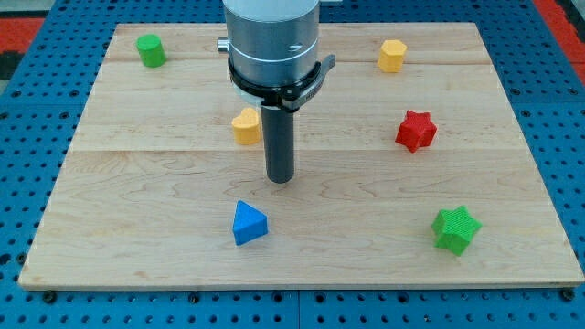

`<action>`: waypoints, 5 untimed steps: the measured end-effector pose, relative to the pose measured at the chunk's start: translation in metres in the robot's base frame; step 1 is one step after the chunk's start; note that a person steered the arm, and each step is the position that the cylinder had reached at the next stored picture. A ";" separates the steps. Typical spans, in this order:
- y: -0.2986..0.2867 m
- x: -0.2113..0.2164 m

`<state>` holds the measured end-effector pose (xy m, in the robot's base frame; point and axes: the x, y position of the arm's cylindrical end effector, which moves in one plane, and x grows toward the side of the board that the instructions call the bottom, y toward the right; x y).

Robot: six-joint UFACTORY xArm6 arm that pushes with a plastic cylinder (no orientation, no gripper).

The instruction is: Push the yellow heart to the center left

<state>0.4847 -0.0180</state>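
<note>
The yellow heart [245,126] lies on the wooden board, a little left of the middle and toward the view's top, partly hidden by my rod. My tip [280,179] rests on the board just right of and below the heart, close to it, and I cannot tell whether it touches. The heart's right edge is behind the rod.
A green cylinder [151,50] sits at the top left, a yellow hexagon [392,56] at the top right, a red star [416,131] at the right, a green star [455,228] at the bottom right, a blue triangle [249,223] below my tip. The board's edge [55,183] borders blue pegboard.
</note>
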 end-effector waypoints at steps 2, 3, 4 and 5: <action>0.015 0.000; 0.022 0.000; 0.030 0.000; 0.040 0.000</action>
<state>0.4847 0.0219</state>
